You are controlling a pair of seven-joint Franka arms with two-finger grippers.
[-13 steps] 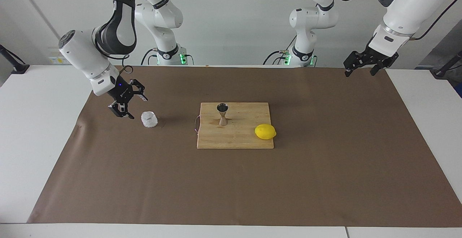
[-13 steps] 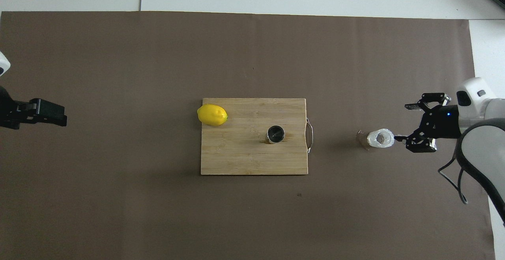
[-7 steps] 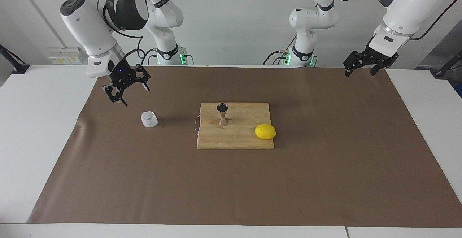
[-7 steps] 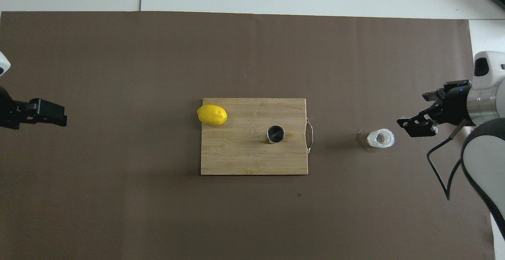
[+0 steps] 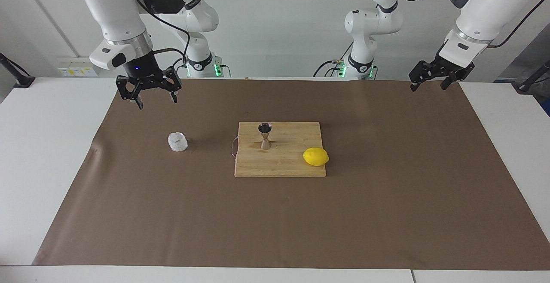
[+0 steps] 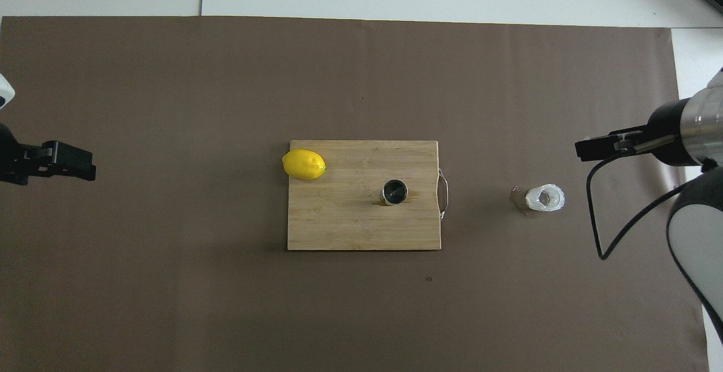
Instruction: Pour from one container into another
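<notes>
The whitish translucent cup (image 5: 177,141) (image 6: 545,198) stands upright on the brown mat toward the right arm's end, with nothing touching it. The steel jigger (image 5: 265,135) (image 6: 395,192) stands upright on the wooden cutting board (image 5: 283,165) (image 6: 339,225). My right gripper (image 5: 157,101) (image 6: 584,150) hangs open and pointing down, raised over the mat beside the cup and well clear of it. My left gripper (image 5: 429,88) (image 6: 85,166) waits open and empty over the mat's edge at the left arm's end.
A yellow lemon (image 5: 316,156) (image 6: 304,164) lies on the board's corner toward the left arm's end. The board has a metal handle (image 6: 444,193) on the side facing the cup. The brown mat (image 5: 386,214) covers most of the white table.
My right gripper has risen from beside the cup, drawn away from it and turned to point straight down. The cup, jigger and left arm have not moved.
</notes>
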